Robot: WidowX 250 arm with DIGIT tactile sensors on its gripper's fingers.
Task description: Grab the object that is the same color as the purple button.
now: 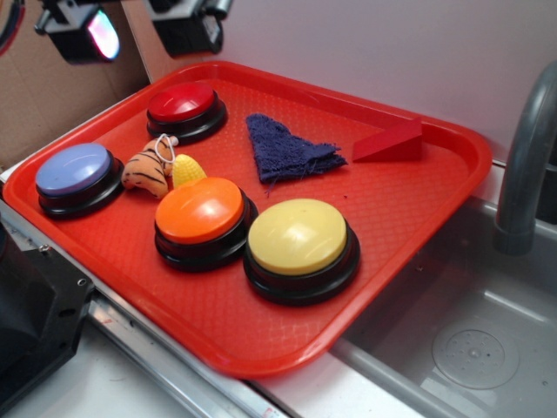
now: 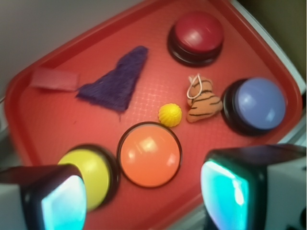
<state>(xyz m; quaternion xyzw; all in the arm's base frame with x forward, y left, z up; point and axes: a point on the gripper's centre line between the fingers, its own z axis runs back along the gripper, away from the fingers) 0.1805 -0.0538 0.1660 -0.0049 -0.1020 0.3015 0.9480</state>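
The dark purple rag (image 1: 287,149) (image 2: 115,81) lies flat on the red tray (image 1: 418,235), between the red button (image 1: 185,105) and the red wedge block (image 1: 391,143). The purple button (image 1: 76,172) (image 2: 259,104) stands at the tray's left end. My gripper (image 2: 146,196) hangs high above the tray, seen at the top left of the exterior view (image 1: 144,26). Its jaws are wide apart with nothing between them, over the tray's near edge by the orange button (image 2: 150,154). It is well clear of the rag.
A yellow button (image 1: 299,244) and the orange button (image 1: 201,215) sit at the tray's front. A striped toy (image 1: 148,170) and a small yellow ball (image 1: 188,170) lie between the buttons. A grey sink basin (image 1: 470,348) and faucet (image 1: 526,165) are to the right.
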